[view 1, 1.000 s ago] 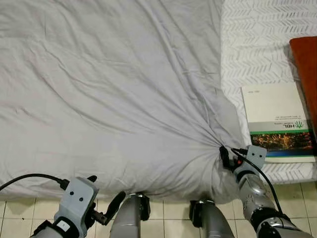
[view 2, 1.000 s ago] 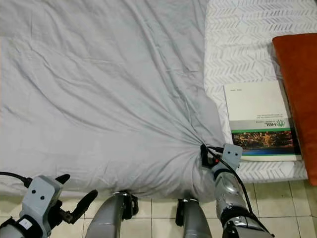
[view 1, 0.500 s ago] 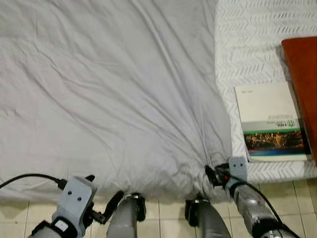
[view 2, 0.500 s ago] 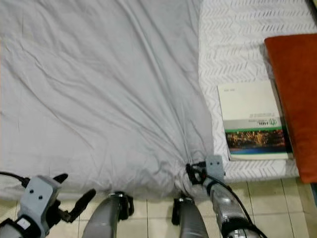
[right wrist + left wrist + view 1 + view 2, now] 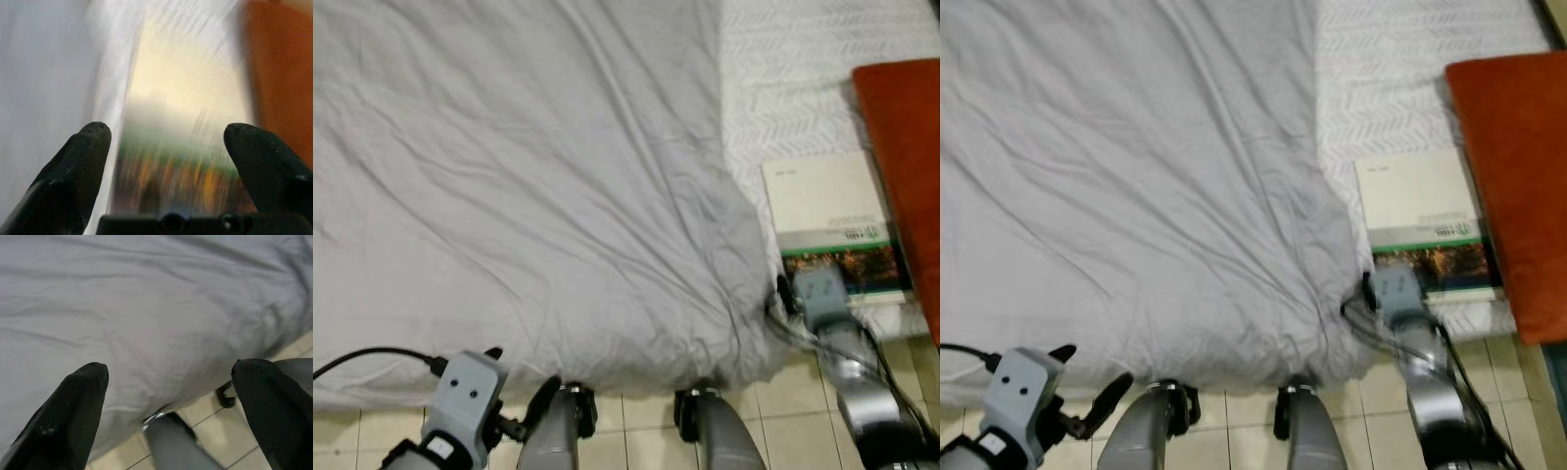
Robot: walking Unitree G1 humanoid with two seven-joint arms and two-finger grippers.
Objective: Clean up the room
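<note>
A wrinkled grey duvet (image 5: 529,186) covers most of the bed, and its near corner hangs over the bed's front edge. A book (image 5: 827,225) with a white and green cover lies on the white patterned sheet (image 5: 783,78) to the duvet's right. My right gripper (image 5: 779,300) sits between the duvet's corner and the book's near left corner. In the blurred right wrist view it is open (image 5: 166,137), with the book (image 5: 186,122) straight ahead. My left gripper (image 5: 524,372) hangs low at the bed's front edge, open (image 5: 171,377) and empty, facing the duvet (image 5: 146,308).
An orange pillow (image 5: 906,137) lies on the sheet right of the book. Beige floor tiles (image 5: 636,431) run along the bed's front edge, where my two legs (image 5: 558,436) stand close to the hanging duvet.
My right gripper has let go of the bunched duvet corner and moved right, toward the book. The gathered folds have relaxed. The camera has shifted, so the scene sits further left.
</note>
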